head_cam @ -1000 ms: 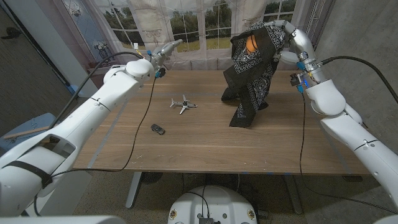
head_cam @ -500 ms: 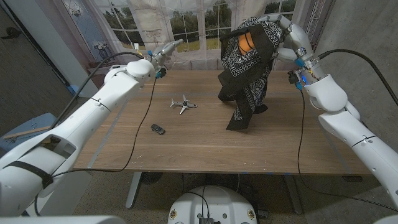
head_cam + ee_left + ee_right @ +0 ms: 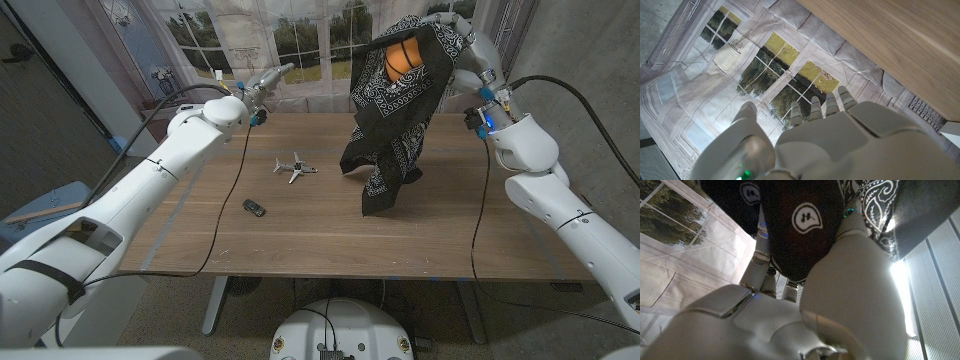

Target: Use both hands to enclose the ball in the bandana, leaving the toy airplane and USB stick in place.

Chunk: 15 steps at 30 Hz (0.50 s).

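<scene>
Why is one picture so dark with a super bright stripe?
Right wrist view: the black bandana is held in the fingers across the top of the picture, so it looks dark; glare burns white beside the right hand. Head view: even light, everything sharp.

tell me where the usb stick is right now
In the head view the USB stick lies on the table's left half, nearer the front edge than the toy airplane.

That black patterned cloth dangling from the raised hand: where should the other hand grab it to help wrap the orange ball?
Probably the loose lower tail of the bandana, which hangs down to the table below the ball held up by the right hand. The left hand could come from the robot's left, pinch that free hanging corner and lift it over the ball's exposed side.
</scene>
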Tool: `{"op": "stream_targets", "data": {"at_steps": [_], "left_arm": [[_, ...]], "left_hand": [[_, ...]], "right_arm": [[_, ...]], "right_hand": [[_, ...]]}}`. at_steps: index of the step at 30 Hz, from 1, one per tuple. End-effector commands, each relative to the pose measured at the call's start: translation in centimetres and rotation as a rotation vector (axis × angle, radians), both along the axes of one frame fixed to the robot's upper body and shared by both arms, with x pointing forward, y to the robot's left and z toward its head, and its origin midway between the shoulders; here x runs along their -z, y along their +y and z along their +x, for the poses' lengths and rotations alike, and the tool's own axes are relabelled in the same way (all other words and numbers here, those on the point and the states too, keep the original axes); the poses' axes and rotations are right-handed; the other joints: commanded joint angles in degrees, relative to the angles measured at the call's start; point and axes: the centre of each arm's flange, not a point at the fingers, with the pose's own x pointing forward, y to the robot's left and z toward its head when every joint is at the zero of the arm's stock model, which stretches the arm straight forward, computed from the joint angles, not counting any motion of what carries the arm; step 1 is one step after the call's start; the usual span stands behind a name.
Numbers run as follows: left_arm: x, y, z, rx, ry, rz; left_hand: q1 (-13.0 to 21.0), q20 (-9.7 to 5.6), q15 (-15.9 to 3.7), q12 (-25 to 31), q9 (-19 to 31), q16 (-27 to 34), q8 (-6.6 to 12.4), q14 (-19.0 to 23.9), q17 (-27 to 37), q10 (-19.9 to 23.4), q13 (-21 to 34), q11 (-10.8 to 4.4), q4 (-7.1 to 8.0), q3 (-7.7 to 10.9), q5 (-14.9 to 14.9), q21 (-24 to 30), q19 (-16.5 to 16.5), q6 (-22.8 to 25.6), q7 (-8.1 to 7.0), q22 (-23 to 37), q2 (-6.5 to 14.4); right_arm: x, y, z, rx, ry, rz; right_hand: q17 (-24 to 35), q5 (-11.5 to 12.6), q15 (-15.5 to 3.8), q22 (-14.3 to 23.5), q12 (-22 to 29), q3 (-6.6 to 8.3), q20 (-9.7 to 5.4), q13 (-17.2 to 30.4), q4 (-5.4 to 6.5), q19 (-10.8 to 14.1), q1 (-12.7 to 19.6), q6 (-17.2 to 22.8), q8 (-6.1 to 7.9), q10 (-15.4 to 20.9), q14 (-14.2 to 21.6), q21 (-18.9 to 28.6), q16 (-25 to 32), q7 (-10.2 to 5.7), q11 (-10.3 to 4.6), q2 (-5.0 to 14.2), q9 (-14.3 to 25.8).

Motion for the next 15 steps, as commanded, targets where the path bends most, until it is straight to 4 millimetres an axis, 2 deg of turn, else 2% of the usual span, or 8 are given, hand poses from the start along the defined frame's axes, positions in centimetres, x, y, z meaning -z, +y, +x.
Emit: {"op": "stream_targets", "data": {"at_steps": [1, 7, 15], "left_arm": [[-0.4, -0.3, 0.4, 0.006, 0.006, 0.008], [-0.6, -0.3, 0.2, -0.005, 0.005, 0.014], [-0.5, -0.3, 0.6, 0.003, 0.014, 0.018]], "left_hand": [[-0.62, 0.12, 0.02, 0.37, -0.03, 0.19, 0.25, -0.55, 0.02, -0.55, 0.17, 0.15, -0.36, 0.07, 0.24, -0.03, -0.34, -0.2, -0.34, 0.19, 0.01], [-0.67, 0.12, 0.1, 0.39, -0.03, 0.2, 0.26, -0.55, 0.01, -0.56, 0.17, 0.24, -0.4, 0.07, 0.25, -0.05, -0.35, -0.19, -0.35, 0.19, 0.01], [-0.74, 0.11, 0.12, 0.39, -0.03, 0.22, 0.27, -0.52, 0.01, -0.59, 0.17, 0.19, -0.46, 0.08, 0.25, -0.06, -0.35, -0.19, -0.42, 0.2, 0.0]], "right_arm": [[0.0, -2.6, 5.1, -0.024, 0.18, 0.127], [0.7, -3.7, 7.0, 0.156, 0.219, 0.163], [1.7, -4.8, 8.4, 0.379, 0.229, 0.159]], "right_hand": [[0.4, 0.46, -29.37, 0.0, 1.83, 10.08, -9.69, 6.64, -5.7, -5.42, 15.66, 14.68, 0.27, 15.14, 25.44, 0.56, -0.14, 12.13, 1.73, 15.36, -0.12], [0.58, 0.53, -29.16, -0.28, 1.74, 10.24, -9.72, 6.71, -5.63, -5.69, 15.68, 14.58, 0.13, 14.8, 25.3, 0.9, -0.49, 12.33, 1.76, 15.37, -0.3], [0.93, 0.62, -29.11, -0.72, 1.76, 10.43, -9.69, 6.82, -5.53, -5.96, 15.67, 15.39, 0.37, 14.74, 25.31, 1.43, -0.82, 12.35, 1.82, 15.37, -0.45]]}}
